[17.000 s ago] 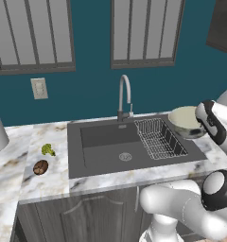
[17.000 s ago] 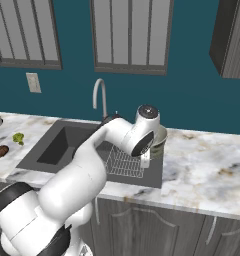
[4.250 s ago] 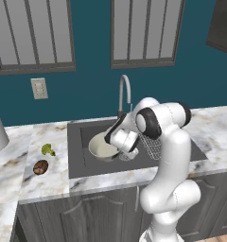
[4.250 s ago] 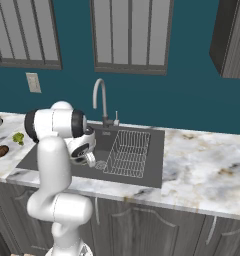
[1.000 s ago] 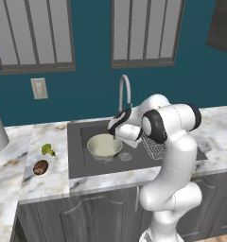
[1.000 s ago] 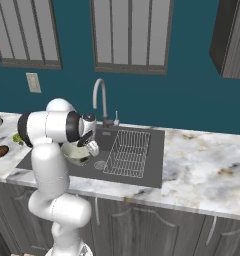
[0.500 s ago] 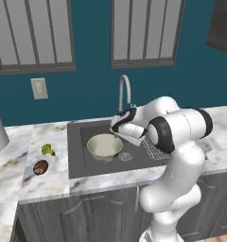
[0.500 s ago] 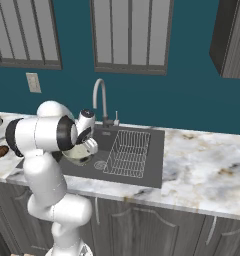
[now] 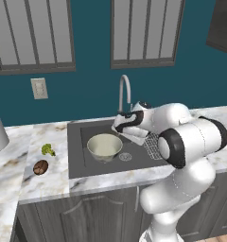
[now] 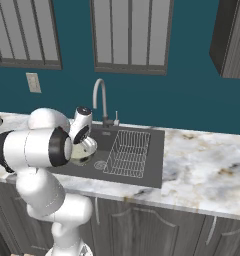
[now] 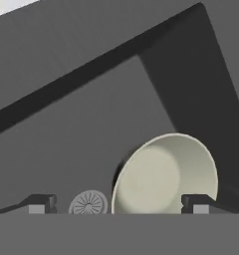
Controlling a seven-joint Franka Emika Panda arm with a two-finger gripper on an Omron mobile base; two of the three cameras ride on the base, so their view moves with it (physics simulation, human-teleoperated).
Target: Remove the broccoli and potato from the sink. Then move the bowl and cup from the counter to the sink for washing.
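Cream bowl (image 9: 105, 145) sits in the sink (image 9: 82, 163), our claw (image 9: 119, 125) released; rigid, smooth-walled, we'd grip its rim.

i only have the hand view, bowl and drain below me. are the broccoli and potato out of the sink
Observer: Yes. The broccoli lies on the counter left of the sink.
Operator: and the potato
Observer: The potato sits on the counter too, just in front of the broccoli.
Operator: gripper clear of the bowl?
Observer: The gripper hangs open above the bowl, beside the faucet, holding nothing.
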